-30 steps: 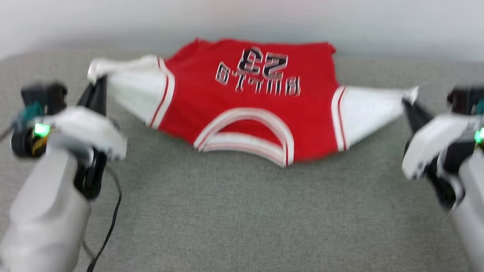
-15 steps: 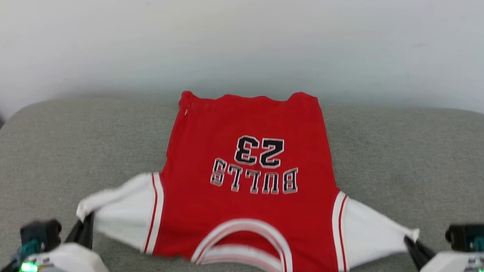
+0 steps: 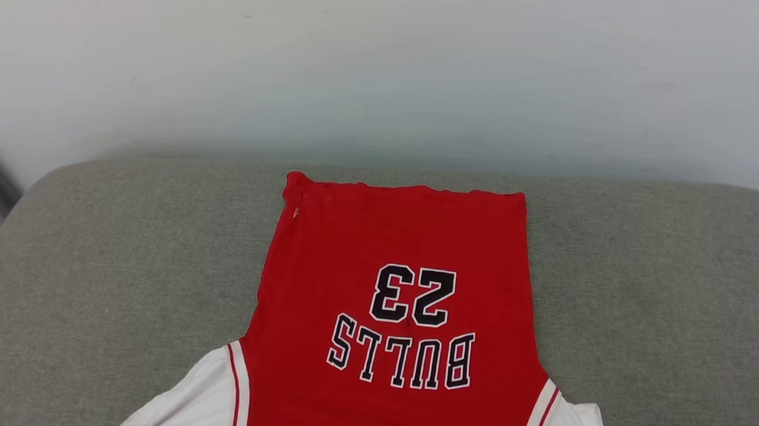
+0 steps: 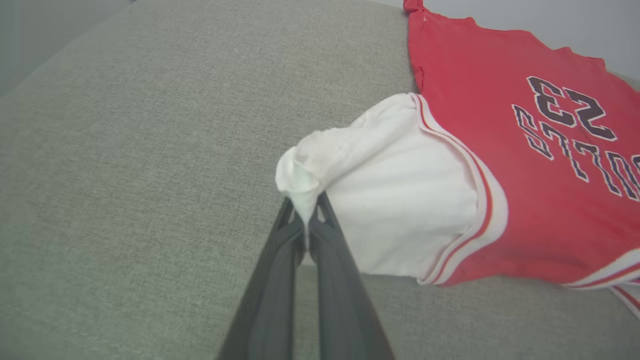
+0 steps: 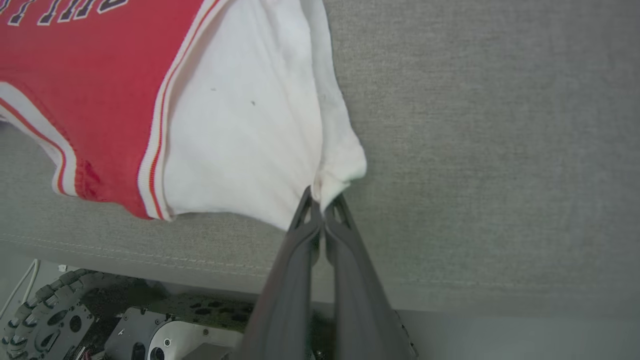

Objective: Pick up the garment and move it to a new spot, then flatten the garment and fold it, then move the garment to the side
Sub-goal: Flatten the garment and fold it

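Garment [image 3: 395, 253], a red fabric T-shirt with white sleeves, lies across the grey woven cushion [image 3: 91, 256]. Your left gripper [image 4: 305, 205] and right gripper [image 5: 323, 197] each pinch a sleeve tip; pull harder and the thin grips may slip, bunching it.

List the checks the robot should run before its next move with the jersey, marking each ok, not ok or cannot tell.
1. The left gripper shut on one white sleeve tip: ok.
2. The right gripper shut on the other sleeve tip: ok.
3. The garment body lies flat on the cushion, lettering up: ok.
4. Far hem straight: not ok, left hem corner bunched.
5. Sleeves smooth: not ok, both gathered at the grips.
6. Collar end fully on the cushion: cannot tell.
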### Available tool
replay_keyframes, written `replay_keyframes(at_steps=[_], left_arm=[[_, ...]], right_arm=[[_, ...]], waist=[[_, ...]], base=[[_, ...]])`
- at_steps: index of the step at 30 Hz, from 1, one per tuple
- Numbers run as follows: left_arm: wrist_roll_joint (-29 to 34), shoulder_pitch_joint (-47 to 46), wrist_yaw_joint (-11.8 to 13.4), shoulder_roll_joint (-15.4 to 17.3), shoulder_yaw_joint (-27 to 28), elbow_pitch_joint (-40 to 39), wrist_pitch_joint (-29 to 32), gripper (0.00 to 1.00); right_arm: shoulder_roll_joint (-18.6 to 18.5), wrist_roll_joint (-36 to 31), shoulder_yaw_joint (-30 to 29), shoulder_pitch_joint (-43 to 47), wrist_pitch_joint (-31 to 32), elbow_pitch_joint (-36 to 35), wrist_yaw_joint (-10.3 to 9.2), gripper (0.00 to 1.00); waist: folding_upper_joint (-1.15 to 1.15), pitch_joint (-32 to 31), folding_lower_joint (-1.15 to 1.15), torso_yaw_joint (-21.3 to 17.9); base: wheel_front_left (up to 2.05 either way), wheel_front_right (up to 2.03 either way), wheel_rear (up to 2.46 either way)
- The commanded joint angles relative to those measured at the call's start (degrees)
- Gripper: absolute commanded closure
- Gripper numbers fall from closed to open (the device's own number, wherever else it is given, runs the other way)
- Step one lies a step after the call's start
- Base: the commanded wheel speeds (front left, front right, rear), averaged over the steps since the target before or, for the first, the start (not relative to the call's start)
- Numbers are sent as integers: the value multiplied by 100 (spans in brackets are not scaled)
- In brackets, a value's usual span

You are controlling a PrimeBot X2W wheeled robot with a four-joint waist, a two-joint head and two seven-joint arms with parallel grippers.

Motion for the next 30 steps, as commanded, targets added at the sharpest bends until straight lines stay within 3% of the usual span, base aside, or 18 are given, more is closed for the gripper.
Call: replay_keyframes(at_steps=[1, 2, 3, 4, 5, 7, 9, 15, 22, 30], left_arm=[[20, 26, 24, 12, -5, -40, -4, 100], [24, 18, 29, -10, -29, -94, -7, 100], [55, -13, 29, -12, -49, -139, -25, 100], [58, -57, 24, -19, -62, -175, -37, 100], [71, -103, 10, -28, -84, -216, -45, 100], [106, -192, -6, -48, -123, -281, -63, 100], [231, -513, -22, -81, -270, -494, -33, 100], [369, -915, -17, -156, -382, -796, -107, 100], [458, -1513, -161, -374, -553, -887, -358, 100], [581, -2071, -354, -569, -785, -974, -589, 100]], right_arm=[[-5, -51, -12, 31, 3, -57, -4, 100], [26, -66, -32, 40, 7, -78, -4, 95], [60, -65, -53, 24, -5, -94, -4, 67], [67, -82, -44, -23, -35, -120, -4, 20], [68, -70, -42, -83, -88, -152, -3, 0], [73, -35, -96, -237, -240, -219, -3, 0], [102, 203, -555, -873, -725, -96, -3, 0], [-189, 404, -949, -2280, -859, 498, -3, 0], [-855, 779, -890, -4444, -264, 1947, -2, 0], [-1322, 721, -635, -6486, 1079, 3245, -2, 0]], waist=[[0, 19, 1, 18], [0, 32, 1, 35], [0, 49, 1, 53], [0, 63, 1, 71], [0, 80, 1, 93], [0, 116, 1, 133], [0, 316, 1, 340], [0, 881, 1, 599], [0, 1619, 1, 1031], [0, 2444, 1, 1492]], base=[[0, 0, 0], [0, 0, 0], [0, 0, 0], [0, 0, 0], [0, 0, 0], [0, 0, 0], [0, 0, 0], [0, 0, 0], [0, 0, 0], [0, 0, 0]])
